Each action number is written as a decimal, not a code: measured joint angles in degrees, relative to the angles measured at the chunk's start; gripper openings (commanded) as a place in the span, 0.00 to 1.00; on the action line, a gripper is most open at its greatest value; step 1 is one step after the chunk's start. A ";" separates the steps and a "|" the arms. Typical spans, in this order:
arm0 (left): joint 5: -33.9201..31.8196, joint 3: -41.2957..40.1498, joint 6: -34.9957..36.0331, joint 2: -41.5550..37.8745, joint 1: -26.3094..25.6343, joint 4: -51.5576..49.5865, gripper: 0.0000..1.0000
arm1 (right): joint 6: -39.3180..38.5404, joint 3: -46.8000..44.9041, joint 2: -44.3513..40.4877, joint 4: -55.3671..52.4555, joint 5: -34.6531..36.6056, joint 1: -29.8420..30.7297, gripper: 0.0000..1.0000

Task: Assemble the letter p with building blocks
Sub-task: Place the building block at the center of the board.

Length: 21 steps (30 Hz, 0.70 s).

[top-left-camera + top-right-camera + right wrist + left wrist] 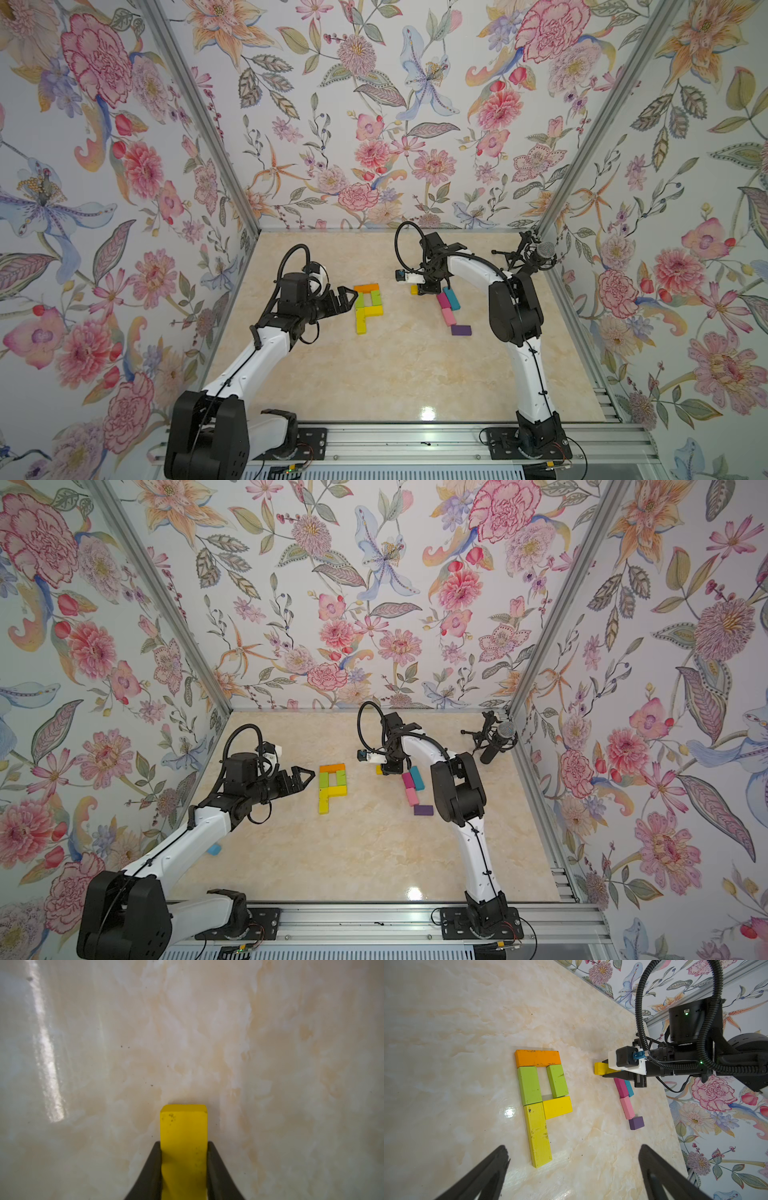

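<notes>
A letter shape lies flat mid-table: an orange block (366, 287) across the top, two lime green blocks (529, 1084) (557, 1081) under it, a short yellow block (557, 1108) and a long yellow block (538, 1136) as the stem. My left gripper (351, 296) hovers open just left of it, with its fingers (500, 1159) wide apart and nothing between them. My right gripper (184, 1142) is shut on a separate yellow block (184, 1124) (414, 289) right of the letter, low at the table. Whether that block touches the table is unclear.
Loose blocks lie beside the right arm: dark pink (442, 300), teal (453, 299), light pink (448, 316) and purple (461, 330). A blue block (214, 849) lies by the left arm. A microphone on a stand (540, 251) occupies the back right corner.
</notes>
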 measured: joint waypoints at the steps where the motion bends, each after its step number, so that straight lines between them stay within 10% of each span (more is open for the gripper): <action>1: -0.02 0.00 0.00 -0.04 0.00 0.00 0.99 | 0.02 0.35 0.37 -0.15 -0.22 0.07 0.28; 21: 0.00 -0.02 0.02 0.39 0.00 0.04 0.99 | 6.38 3.98 1.11 -0.22 -6.23 -1.42 0.54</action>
